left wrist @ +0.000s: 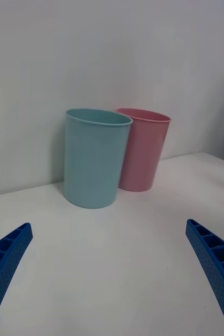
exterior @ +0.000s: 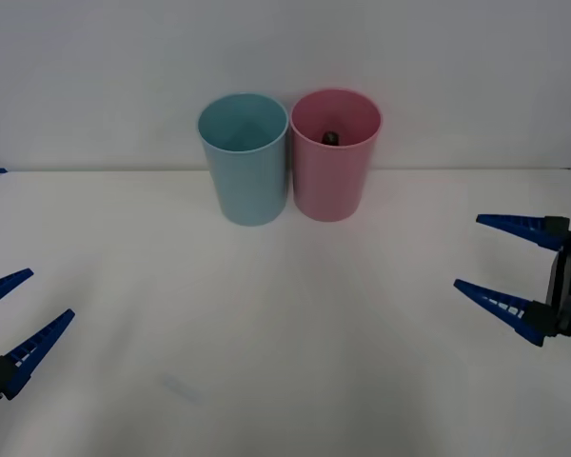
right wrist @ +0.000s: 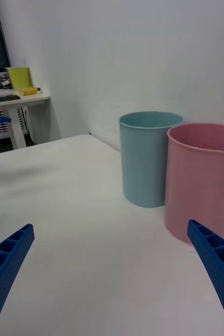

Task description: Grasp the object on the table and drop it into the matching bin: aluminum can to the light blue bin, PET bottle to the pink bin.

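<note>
**Bottle in the pink bin, both grippers spread and empty**

While you look nearest first, you find the left gripper [exterior: 14,314] low at the table's near left edge and the right gripper [exterior: 509,269] at the right edge a little farther in; each has its blue ribbed fingers spread wide with nothing between them; the fingers taper to points and show small dots along their sides in the left wrist view [left wrist: 1,262]. Beneath them you have the table [exterior: 285,362], a plain white matte top. Farther back, near the wall, you see the light blue bin [exterior: 244,162] and the pink bin [exterior: 333,157] standing upright side by side, so close that they look to be touching; both are round, smooth-sided plastic, narrowing toward the base. Inside the pink bin, low against its far wall, you can make out the PET bottle [exterior: 330,137] as a small dark shape; too little of it shows to tell its cap or label. From the wrist views you see the bins from the side, rims and outer walls, pink [right wrist: 206,178] beside blue [right wrist: 146,157], and only a little of their upper inner walls; the right wrist view also gives you a desk [right wrist: 14,102] with a yellow-green item on it, off in the room beyond the table.
</note>
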### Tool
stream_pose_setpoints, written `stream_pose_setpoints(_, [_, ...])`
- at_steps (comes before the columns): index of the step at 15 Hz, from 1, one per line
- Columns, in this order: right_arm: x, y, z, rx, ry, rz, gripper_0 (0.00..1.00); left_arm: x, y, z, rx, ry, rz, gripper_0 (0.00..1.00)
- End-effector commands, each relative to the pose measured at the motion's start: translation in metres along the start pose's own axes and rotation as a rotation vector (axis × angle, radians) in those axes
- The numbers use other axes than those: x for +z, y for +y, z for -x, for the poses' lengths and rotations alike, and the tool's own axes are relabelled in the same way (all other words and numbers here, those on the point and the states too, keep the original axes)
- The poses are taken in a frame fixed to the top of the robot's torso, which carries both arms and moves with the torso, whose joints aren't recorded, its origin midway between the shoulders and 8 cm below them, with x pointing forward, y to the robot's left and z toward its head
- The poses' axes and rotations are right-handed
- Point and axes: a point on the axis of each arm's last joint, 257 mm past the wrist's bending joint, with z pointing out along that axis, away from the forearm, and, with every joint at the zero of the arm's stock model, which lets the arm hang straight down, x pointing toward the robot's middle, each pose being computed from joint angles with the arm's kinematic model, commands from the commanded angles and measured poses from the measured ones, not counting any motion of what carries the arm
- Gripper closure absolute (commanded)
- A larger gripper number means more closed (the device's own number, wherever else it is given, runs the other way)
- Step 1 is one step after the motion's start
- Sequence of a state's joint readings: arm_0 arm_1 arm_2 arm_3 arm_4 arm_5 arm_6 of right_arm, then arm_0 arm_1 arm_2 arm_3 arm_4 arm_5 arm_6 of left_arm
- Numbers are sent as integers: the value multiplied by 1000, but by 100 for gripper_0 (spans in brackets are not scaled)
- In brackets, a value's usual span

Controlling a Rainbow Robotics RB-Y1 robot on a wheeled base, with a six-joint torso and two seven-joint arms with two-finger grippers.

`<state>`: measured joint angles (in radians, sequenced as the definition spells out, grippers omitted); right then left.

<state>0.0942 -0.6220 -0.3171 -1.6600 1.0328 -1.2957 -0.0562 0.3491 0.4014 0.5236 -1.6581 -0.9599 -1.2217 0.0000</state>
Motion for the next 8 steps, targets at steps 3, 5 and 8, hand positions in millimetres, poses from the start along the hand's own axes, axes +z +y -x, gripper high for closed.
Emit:
stream_pose_setpoints(3, [-28, 18, -28, 33, 52, -36, 0, 0, 0, 0, 0, 0, 0, 0])
stream_pose_setpoints(5, [-41, 27, -37, 56, 68, -61, 0, 0, 0, 0, 0, 0, 0, 0])
stream_pose_setpoints(8, [-56, 41, -45, 77, 89, -88, 0, 0, 0, 0, 0, 0, 0, 0])
